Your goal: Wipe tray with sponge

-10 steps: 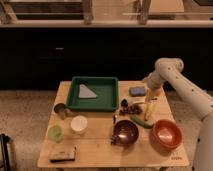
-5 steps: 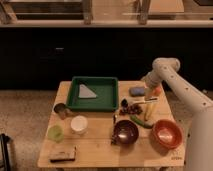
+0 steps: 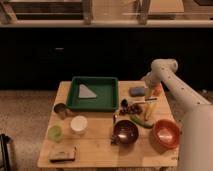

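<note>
The dark-green tray (image 3: 93,79) sits at the back left of the wooden table, with a flat grey triangular piece (image 3: 86,92) lying in it. The blue-grey sponge (image 3: 137,91) lies on the table just right of the tray. My gripper (image 3: 149,95) hangs down from the white arm (image 3: 163,67) just right of the sponge, close beside it and low over the table.
Near the gripper are an orange item (image 3: 158,90), dark grapes (image 3: 132,107) and a green vegetable (image 3: 140,121). In front stand a dark bowl (image 3: 125,131) and a red bowl (image 3: 166,132). At the left are a metal cup (image 3: 61,109), a white cup (image 3: 78,124), a green cup (image 3: 55,132) and a tan block (image 3: 62,154).
The arm has shifted a little to the left, bringing the gripper closer to the sponge. The sponge and the tray have not moved.
</note>
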Available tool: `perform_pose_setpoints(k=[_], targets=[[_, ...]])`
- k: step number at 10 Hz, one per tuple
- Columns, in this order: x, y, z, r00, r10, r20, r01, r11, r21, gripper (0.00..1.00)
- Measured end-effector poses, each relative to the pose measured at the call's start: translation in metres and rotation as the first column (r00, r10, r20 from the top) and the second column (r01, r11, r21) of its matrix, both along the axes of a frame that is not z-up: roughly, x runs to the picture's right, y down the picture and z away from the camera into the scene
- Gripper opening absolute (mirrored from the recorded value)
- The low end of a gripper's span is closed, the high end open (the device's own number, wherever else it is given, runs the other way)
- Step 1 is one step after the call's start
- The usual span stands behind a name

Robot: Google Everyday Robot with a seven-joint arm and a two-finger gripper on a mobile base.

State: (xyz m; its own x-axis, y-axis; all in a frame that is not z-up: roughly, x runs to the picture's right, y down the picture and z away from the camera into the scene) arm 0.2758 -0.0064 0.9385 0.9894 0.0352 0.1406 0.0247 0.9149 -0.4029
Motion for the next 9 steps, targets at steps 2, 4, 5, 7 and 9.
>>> perform_pose_setpoints(k=[2, 4, 5, 7, 9], targets=[[-0.004, -0.005, 0.01, 1.0, -0.003, 0.007, 0.003, 1.0, 0.002, 0.8], [-0.002, -0.008, 0.016, 1.0, 0.006, 0.01, -0.006, 1.0, 0.005, 0.8], [-0.002, -0.009, 0.02, 1.0, 0.012, 0.013, -0.012, 0.9999, 0.007, 0.8], [-0.005, -0.008, 0.027, 1.0, 0.02, 0.021, -0.02, 0.9998, 0.005, 0.8], [-0.01, -0.005, 0.034, 0.999, 0.026, 0.031, -0.026, 0.9997, -0.001, 0.8]])
